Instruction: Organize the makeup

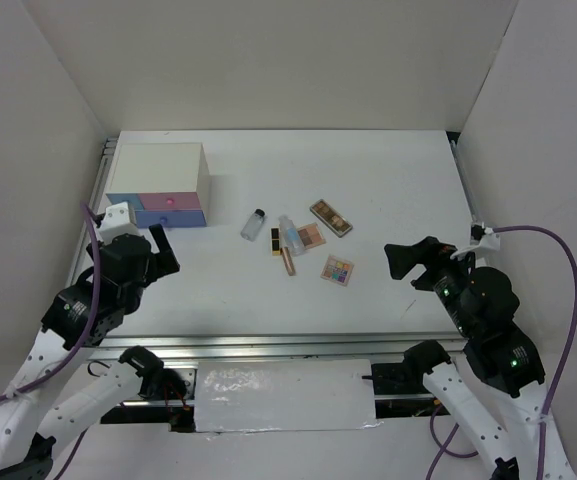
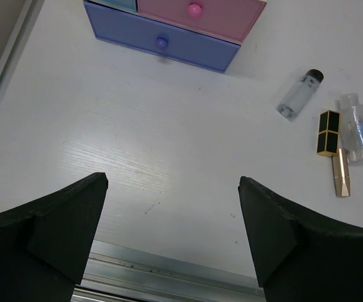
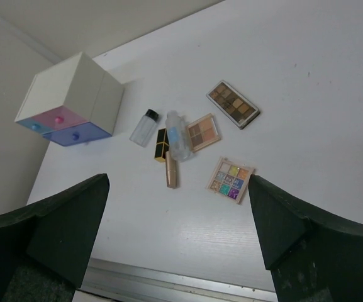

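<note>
The makeup lies mid-table: a brown palette (image 1: 331,217), a pinkish-tan palette (image 1: 310,237), a multicoloured palette (image 1: 337,270), a clear dark-capped bottle (image 1: 253,225), a clear tube (image 1: 290,234) and a brown-gold stick (image 1: 284,256). The right wrist view shows them too: brown palette (image 3: 233,104), tan palette (image 3: 203,131), multicoloured palette (image 3: 231,179), bottle (image 3: 143,127), tube (image 3: 178,134), stick (image 3: 168,165). The left wrist view shows the bottle (image 2: 300,94), tube (image 2: 358,126) and stick (image 2: 335,153). My left gripper (image 1: 163,250) is open and empty, left of them. My right gripper (image 1: 400,262) is open and empty, to their right.
A white box (image 1: 158,184) with pink and blue drawers stands at the back left, drawers shut; it also shows in the left wrist view (image 2: 175,28) and the right wrist view (image 3: 68,97). White walls enclose the table. A metal rail (image 1: 288,345) runs along the near edge.
</note>
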Available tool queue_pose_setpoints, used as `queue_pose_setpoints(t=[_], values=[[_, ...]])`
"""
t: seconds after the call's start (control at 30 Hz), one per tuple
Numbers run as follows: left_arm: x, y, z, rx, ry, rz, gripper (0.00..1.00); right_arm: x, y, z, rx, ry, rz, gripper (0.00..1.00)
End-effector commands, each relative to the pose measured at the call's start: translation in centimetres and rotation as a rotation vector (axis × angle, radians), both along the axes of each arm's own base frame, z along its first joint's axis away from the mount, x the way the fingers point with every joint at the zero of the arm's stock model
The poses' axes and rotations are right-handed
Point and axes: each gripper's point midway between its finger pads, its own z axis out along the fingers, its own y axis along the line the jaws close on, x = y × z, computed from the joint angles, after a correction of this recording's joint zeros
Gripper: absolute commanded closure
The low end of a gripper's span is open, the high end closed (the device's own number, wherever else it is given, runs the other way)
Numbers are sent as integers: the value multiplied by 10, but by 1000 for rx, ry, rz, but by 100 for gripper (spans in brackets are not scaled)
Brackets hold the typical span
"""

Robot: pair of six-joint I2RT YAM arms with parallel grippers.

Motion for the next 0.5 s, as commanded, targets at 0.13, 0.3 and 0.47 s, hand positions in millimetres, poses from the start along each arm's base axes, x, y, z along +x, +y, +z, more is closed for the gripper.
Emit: queue_pose_setpoints(t=[0.13,0.3,0.47], values=[[-3,9,14,-24,-48,58,1,-4,-4,22,41,-79,-16,0],[-9,11,25,-76,-132,48,1,-6,5,26,57,-105,34,0],[19,-42,16,-333,-108,-8,1,-11,40,29,92,-154,230,0]])
